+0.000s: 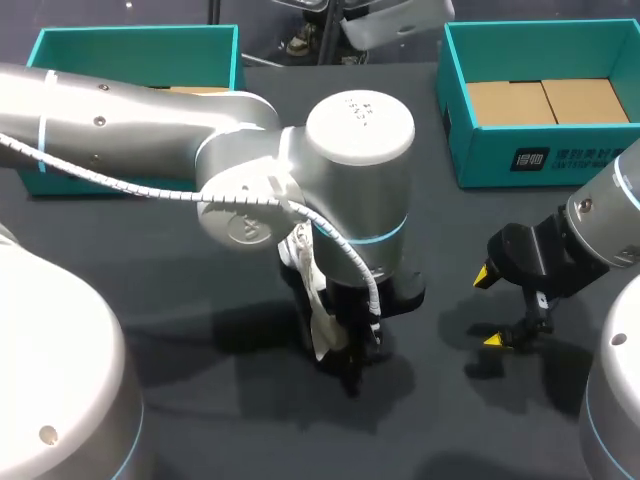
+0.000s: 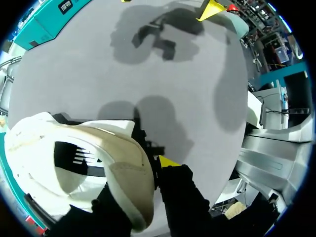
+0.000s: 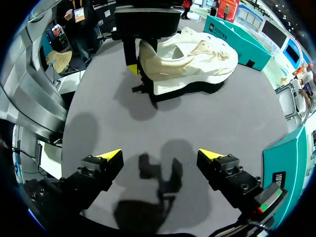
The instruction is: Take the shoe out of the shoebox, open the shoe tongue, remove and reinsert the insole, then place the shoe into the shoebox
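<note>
Clamping the cream-white lace-up sneaker (image 3: 187,61), seemingly at its heel, was the left gripper (image 3: 138,71); at the sneaker's three o'clock, the right gripper (image 1: 490,308) hung wide open.

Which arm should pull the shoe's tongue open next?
Right. The right gripper is open and empty, facing the shoe. The left gripper looks busy gripping the heel end, so it probably can't help.

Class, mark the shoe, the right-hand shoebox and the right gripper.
shoe (image 3: 192,61), right wrist view, cream upper.
right-hand shoebox (image 1: 485,155), head view, teal front wall.
right gripper (image 3: 160,154), right wrist view, midway between its yellow tips.
</note>
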`<state>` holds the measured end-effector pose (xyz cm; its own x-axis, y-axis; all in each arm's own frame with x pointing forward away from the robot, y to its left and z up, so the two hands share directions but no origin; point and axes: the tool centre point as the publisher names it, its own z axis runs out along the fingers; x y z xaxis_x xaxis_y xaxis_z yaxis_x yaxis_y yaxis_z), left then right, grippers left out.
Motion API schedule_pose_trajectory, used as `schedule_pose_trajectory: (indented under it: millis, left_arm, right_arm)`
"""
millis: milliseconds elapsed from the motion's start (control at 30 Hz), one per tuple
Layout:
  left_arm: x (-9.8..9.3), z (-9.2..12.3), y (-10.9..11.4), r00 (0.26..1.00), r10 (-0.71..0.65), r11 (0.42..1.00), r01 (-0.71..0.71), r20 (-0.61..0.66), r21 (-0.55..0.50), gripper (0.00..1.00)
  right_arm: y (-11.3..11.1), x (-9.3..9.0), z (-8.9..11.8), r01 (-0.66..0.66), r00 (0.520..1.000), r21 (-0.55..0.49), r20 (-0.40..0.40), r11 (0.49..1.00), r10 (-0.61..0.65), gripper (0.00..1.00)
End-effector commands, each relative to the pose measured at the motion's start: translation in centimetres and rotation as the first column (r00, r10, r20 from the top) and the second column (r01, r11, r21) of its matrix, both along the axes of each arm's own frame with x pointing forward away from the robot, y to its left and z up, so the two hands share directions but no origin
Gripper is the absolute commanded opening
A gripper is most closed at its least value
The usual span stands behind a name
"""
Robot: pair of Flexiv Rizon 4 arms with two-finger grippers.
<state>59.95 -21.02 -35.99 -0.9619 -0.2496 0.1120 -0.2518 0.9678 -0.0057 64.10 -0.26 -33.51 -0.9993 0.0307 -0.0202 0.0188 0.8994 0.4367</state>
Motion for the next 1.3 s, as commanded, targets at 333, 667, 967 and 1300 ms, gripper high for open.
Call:
schedule_pose_trajectory:
  millis: [333, 667, 967, 1300]
  left_arm:
    - [4.7, 9.4, 4.4, 0.981, -0.148, 0.989, 0.15, -0.122, 0.005, 0.0]
    - [5.5, 13.2, 4.9, 0.961, -0.27, 0.962, 0.272, -0.061, 0.025, 0.0]
    - [7.4, 15.4, 5.3, 0.927, -0.366, 0.929, 0.369, -0.081, 0.019, 0.0]
    - [7.4, 15.4, 5.3, 0.927, -0.366, 0.929, 0.369, -0.081, 0.019, 0.0]
  right_arm:
    - [-0.1, -0.2, 0.1, 0.001, 1.0, -0.001, 0.002, 1.0, -0.001, 1.0]
    - [-0.1, -0.2, 0.1, 0.001, 1.0, -0.001, 0.002, 1.0, -0.001, 1.0]
    - [-0.1, -0.2, 0.1, 0.001, 1.0, -0.001, 0.002, 1.0, -0.001, 1.0]
    - [-0.1, -0.2, 0.1, 0.001, 1.0, -0.001, 0.002, 1.0, -0.001, 1.0]
